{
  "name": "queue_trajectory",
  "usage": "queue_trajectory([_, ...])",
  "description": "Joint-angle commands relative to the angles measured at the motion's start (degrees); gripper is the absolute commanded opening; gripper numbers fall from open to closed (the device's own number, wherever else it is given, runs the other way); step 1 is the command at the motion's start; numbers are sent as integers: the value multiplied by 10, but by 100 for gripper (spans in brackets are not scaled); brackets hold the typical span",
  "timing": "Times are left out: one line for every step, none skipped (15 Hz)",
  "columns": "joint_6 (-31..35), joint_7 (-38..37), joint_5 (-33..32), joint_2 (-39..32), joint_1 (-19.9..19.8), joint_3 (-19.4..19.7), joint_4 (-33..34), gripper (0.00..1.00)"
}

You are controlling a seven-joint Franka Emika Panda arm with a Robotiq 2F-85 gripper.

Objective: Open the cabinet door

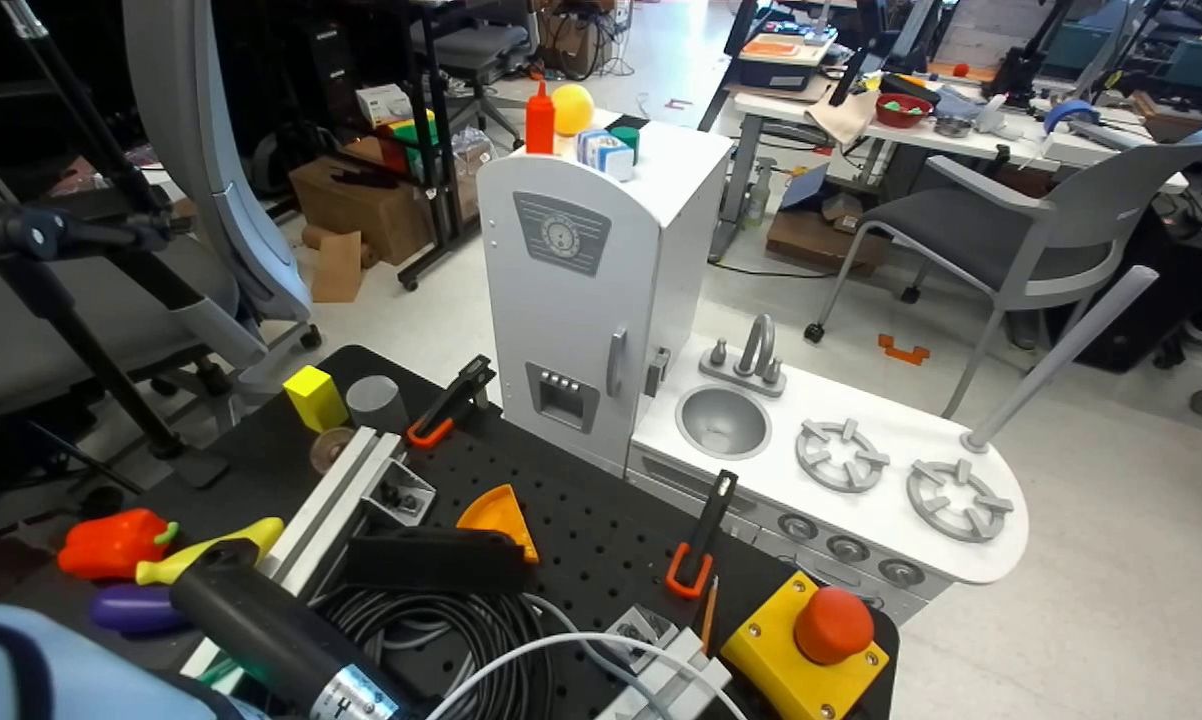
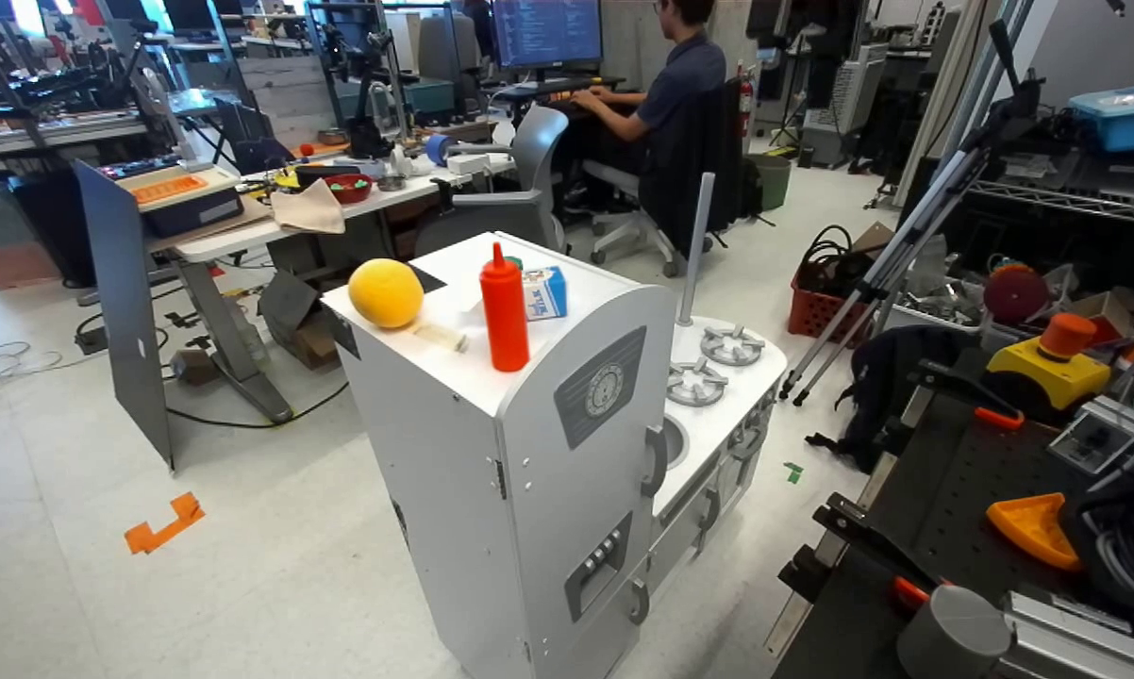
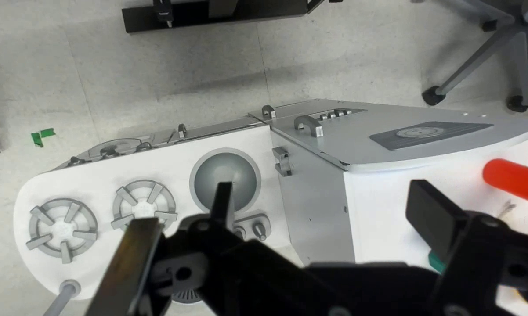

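The cabinet door (image 1: 571, 310) is the tall white-grey front panel of the toy kitchen's tall unit; it also shows in an exterior view (image 2: 548, 490) and in the wrist view (image 3: 356, 136). It lies flush with the unit and looks shut. Its curved grey handle (image 1: 615, 363) stands near the sink-side edge; the handle also shows in an exterior view (image 2: 656, 460) and in the wrist view (image 3: 309, 126). My gripper (image 3: 323, 188) is open, with nothing between its fingers. It looks down from above the unit, apart from the handle. One exterior view shows the gripper.
A red bottle (image 2: 504, 311), a yellow ball (image 2: 386, 293) and a blue-white carton (image 2: 543, 292) stand on the unit's top. The low counter with sink (image 1: 723, 422) and burners (image 1: 841, 455) adjoins it. A black table (image 1: 601, 530) with clamps and cables stands in front.
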State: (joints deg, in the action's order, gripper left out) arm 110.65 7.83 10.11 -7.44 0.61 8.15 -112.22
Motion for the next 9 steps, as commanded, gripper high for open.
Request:
queue_trajectory([12,-53,-11,-75,-12,-27,48,100])
queue_trajectory([11,-65,-12,-95,-11,-30,59,100])
queue_trajectory([8,-78,-15,-111,-11,-32,69,100])
queue_trajectory([13,-90,-17,-128,-10,-34,75,100])
queue_trajectory([15,-99,-18,-140,-9,-36,81,100])
queue_trajectory([23,-107,-18,-153,-8,-38,84,100])
queue_trajectory([28,-113,-18,-164,-7,-40,88,100])
queue_trajectory([42,-120,-19,-173,-4,-42,86,100])
queue_trajectory([53,-124,-19,-181,-3,-44,88,100])
